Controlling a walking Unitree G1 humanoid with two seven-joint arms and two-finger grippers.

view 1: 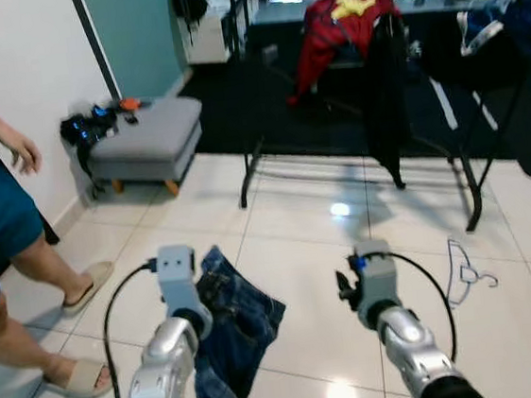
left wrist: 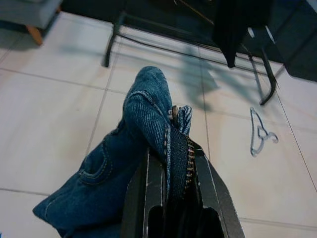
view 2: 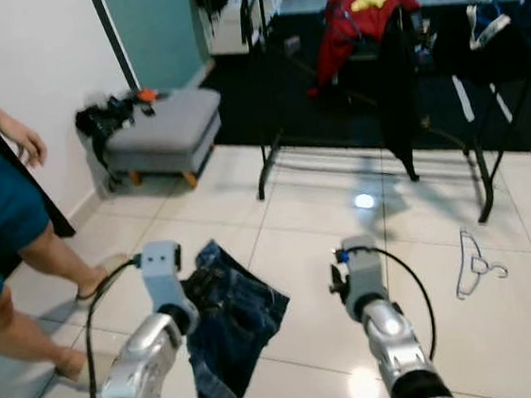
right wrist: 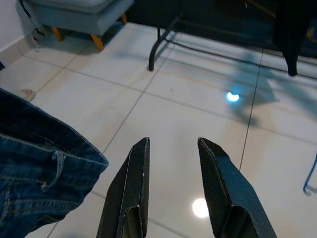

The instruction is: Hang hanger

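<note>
Gripping jeans (left wrist: 143, 144): left gripper (left wrist: 171, 171), fingers closed on denim. Hovering over tiles, holding nothing: right gripper (right wrist: 173, 168), fingers parted. Lying on floor (view 1: 347, 247) near rack (view 1: 356, 151): wire hanger (view 1: 465, 275). Cut off at edge: person (view 1: 3, 236).

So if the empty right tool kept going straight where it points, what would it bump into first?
Probably the clothes rack. The right tool is open and aims mostly forward, toward the rack and only slightly down, though depth is hard to judge.
</note>
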